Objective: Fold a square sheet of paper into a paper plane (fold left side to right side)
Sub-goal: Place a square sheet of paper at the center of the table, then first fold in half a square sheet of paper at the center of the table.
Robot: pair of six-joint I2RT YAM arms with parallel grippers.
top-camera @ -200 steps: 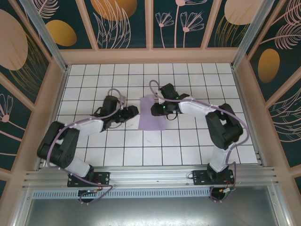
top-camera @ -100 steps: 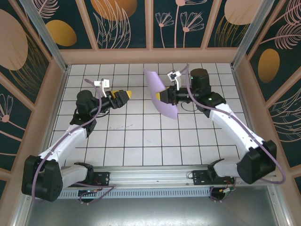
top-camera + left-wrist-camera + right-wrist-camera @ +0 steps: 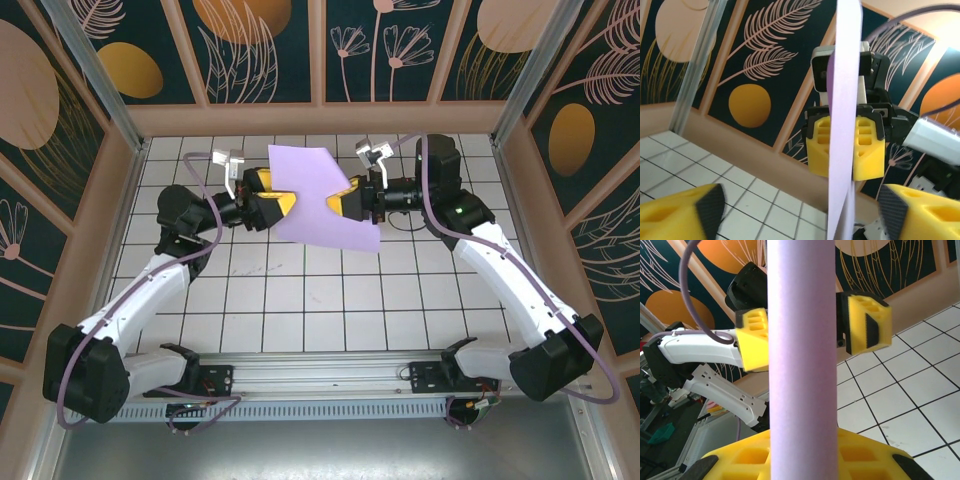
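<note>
**Lavender sheet hanging in mid-air between two claws**

Dark panelled walls (image 3: 260, 50) painted with orange discs and pale leaves are enclosing the white gridded counter (image 3: 300, 300) on three sides. Both arms are reaching inward above it: the left arm (image 3: 150, 285) is stretching up from its base toward the middle, and the right arm (image 3: 500, 270) is bending in from the other side.

The square sheet of paper (image 3: 318, 190) is hanging between them, lifted clear of the counter and over its far half, with its upper edge lying toward the back wall in the top view. In the wrist views it is showing as a narrow upright strip.

The right claw (image 3: 345, 203) is gripping the sheet at its right edge, its yellow fingers pressing together on the paper from both sides. The left claw (image 3: 277, 205) is sitting at the sheet's left edge with its jaws standing apart. Its fingers (image 3: 685, 215) are flanking the paper, one on each side, and not pressing on it.
</note>
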